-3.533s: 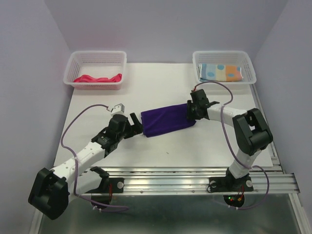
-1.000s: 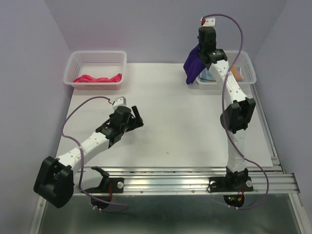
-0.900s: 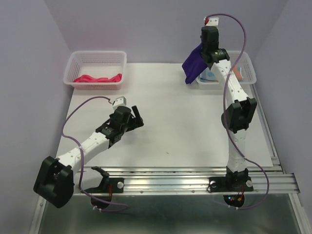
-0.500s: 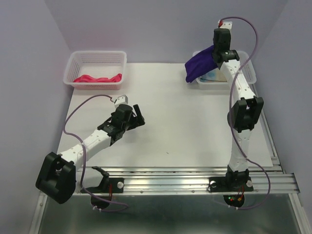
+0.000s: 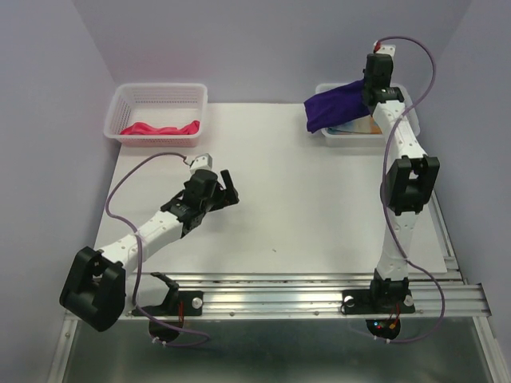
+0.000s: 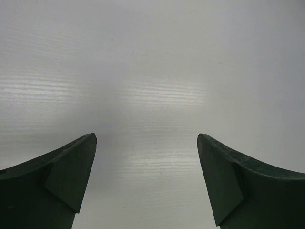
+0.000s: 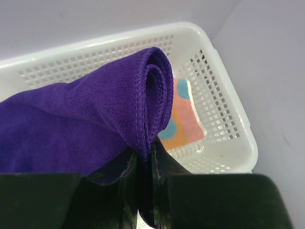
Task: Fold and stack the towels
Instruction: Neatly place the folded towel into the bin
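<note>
My right gripper (image 5: 372, 89) is shut on the folded dark purple towel (image 5: 335, 107) and holds it over the right white basket (image 5: 399, 132), its free end hanging over the basket's left rim. In the right wrist view the purple towel (image 7: 86, 124) is pinched between my fingers (image 7: 164, 162), above the spotted light blue and orange towel (image 7: 183, 117) lying in the basket (image 7: 228, 138). The pink-red towel (image 5: 160, 128) lies in the left basket (image 5: 157, 96). My left gripper (image 5: 229, 190) is open and empty low over the white table (image 6: 152, 71).
The two baskets stand at the table's far corners against the lilac back wall. An aluminium rail (image 5: 319, 291) runs along the near edge by the arm bases. Lilac side walls close in left and right.
My right gripper lifted the purple towel off the table's middle, carried it to the far right and moved it rightwards over the right basket. The left arm shifted slightly forward.
</note>
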Tool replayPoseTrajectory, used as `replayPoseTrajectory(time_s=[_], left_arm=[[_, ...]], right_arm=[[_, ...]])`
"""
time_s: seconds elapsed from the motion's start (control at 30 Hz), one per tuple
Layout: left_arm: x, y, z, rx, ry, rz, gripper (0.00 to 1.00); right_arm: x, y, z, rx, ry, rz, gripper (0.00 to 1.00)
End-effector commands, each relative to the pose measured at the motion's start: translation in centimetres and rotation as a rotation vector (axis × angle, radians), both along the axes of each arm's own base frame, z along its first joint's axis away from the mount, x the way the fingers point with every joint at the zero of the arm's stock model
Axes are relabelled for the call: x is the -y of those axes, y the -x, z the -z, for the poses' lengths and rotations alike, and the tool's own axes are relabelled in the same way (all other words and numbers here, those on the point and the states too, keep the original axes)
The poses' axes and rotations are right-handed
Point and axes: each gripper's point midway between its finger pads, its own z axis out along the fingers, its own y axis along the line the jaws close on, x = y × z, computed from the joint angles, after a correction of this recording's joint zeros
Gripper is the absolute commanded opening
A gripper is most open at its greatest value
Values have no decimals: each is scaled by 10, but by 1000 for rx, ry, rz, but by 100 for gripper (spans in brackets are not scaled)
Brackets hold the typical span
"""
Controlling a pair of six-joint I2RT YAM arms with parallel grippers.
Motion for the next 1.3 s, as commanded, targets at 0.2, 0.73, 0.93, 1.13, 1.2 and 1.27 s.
replayPoseTrajectory(time_s=[0.2,0.73,0.93,1.13,1.2,1.27], left_arm=[[10,-11,-49,157,65,52,99],[-5,0,-73,250,98,9,99],[-7,-1,-73,253,92,-4,99],[-7,-3,-71,244,83,-8,99],[-6,-4,-71,242,83,-5,99],[-6,-4,-71,243,81,-4,99]], right_arm=[[16,-11,13,25,-8,8,1],[25,-18,41,-17,18,3,1],[47,-17,53,-35,25,37,1],[53,-20,64,-45,19,38,1],[55,-21,65,-44,19,38,1],[57,-21,71,-56,24,42,1]])
